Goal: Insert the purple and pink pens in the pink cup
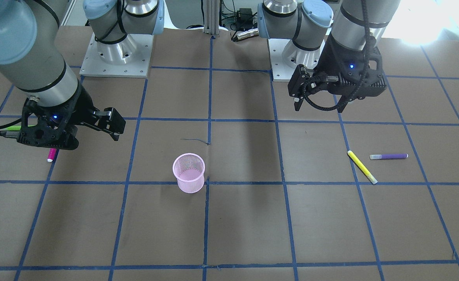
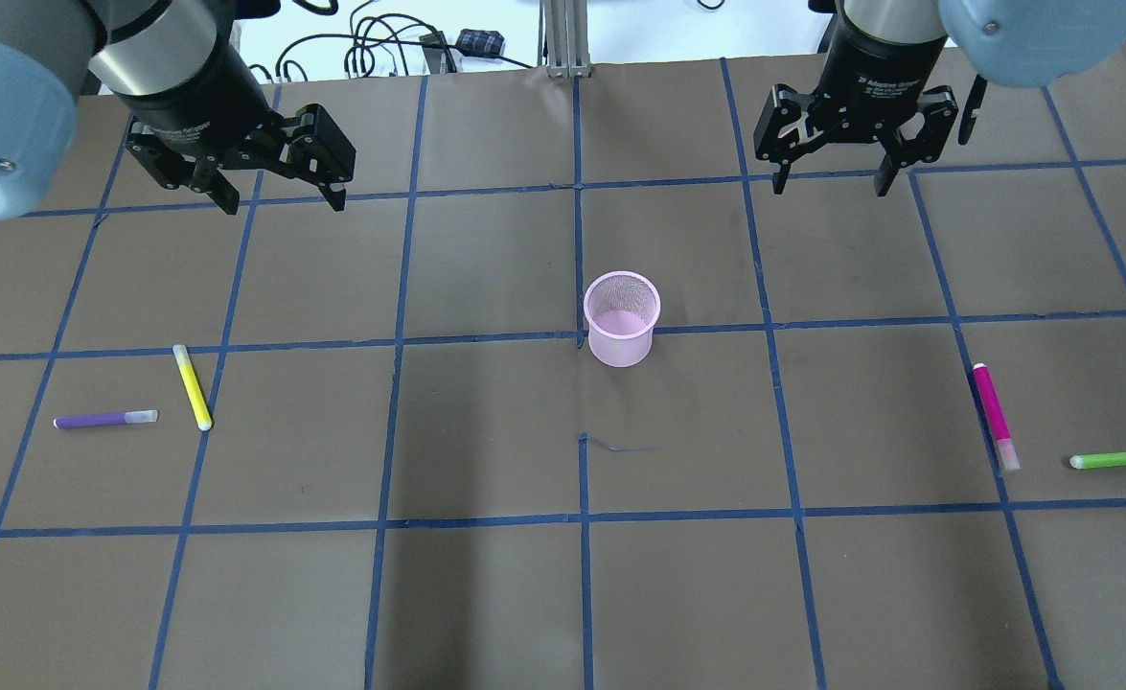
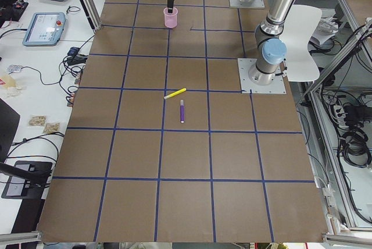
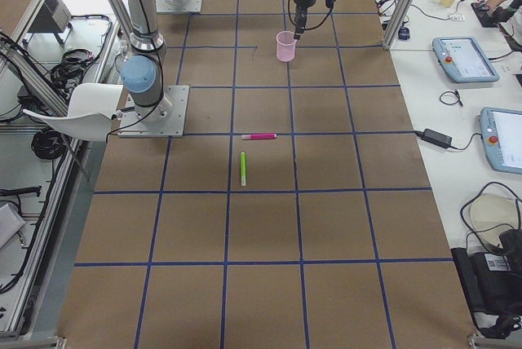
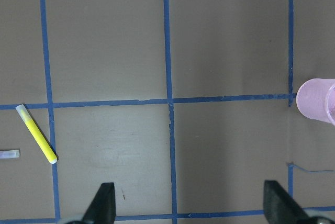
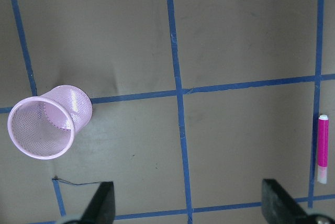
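The pink mesh cup (image 2: pixel 622 321) stands upright and empty at the table's middle; it also shows in the front view (image 1: pixel 189 173). The purple pen (image 2: pixel 105 419) lies flat on my left side, beside a yellow pen. The pink pen (image 2: pixel 992 414) lies flat on my right side; the right wrist view (image 6: pixel 324 148) shows it at the right edge. My left gripper (image 2: pixel 285 203) is open and empty, raised above the table beyond the purple pen. My right gripper (image 2: pixel 829 188) is open and empty, raised beyond the pink pen. Both are well apart from the cup.
A yellow pen (image 2: pixel 192 386) lies close to the purple pen. A green pen (image 2: pixel 1123 459) lies near the pink pen at the right edge. The arm bases (image 1: pixel 116 50) stand at the robot's side. Blue tape lines grid the brown table.
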